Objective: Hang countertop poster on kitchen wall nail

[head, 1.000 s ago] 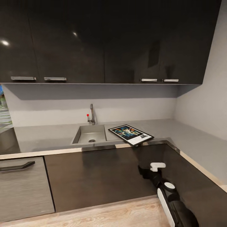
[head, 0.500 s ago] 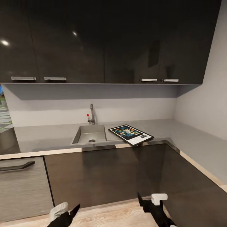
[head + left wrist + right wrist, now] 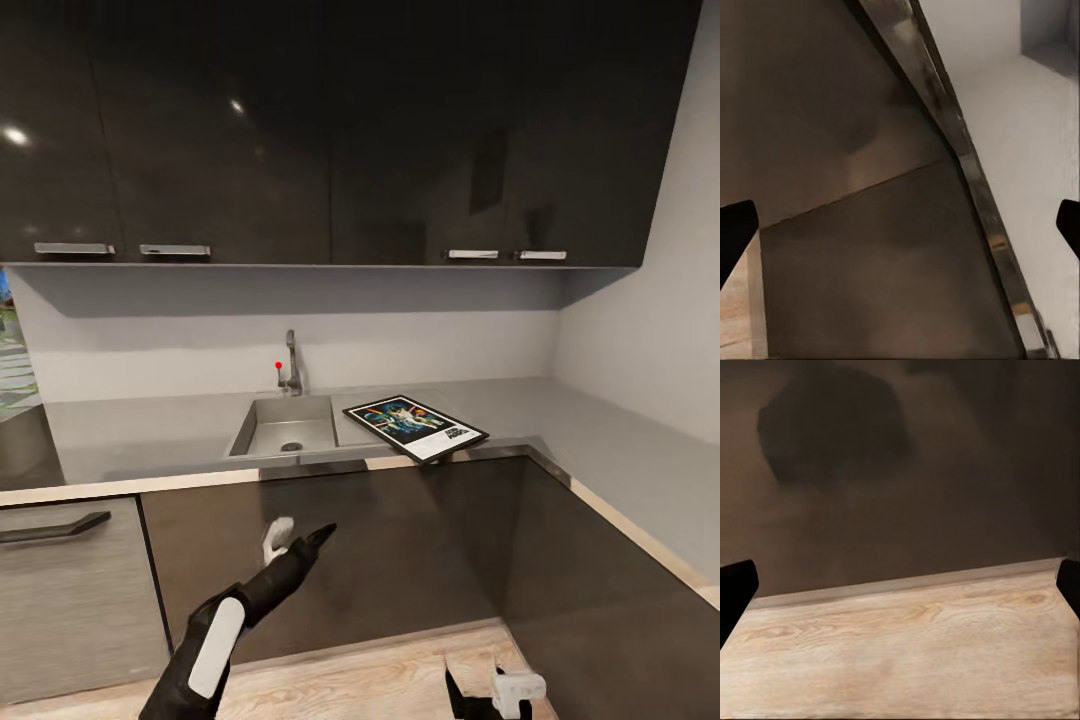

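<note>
The poster lies flat on the kitchen countertop, just right of the sink, with one corner near the counter's front edge. It has a black frame, a white border and dark blue artwork. My left gripper is raised in front of the dark cabinet fronts, below and left of the poster and well apart from it. In the left wrist view the left gripper stands open and empty. My right gripper hangs low over the floor; in the right wrist view it is open and empty too. The wall nails are out of view.
A steel sink with a tap is set into the counter. Dark glossy wall cupboards hang above it. The counter turns along the right wall. Below are dark fronts, a handled drawer and wood floor.
My left arm has risen from the bottom edge to in front of the lower cabinets. My right arm has sunk towards the floor. The poster has stayed put.
</note>
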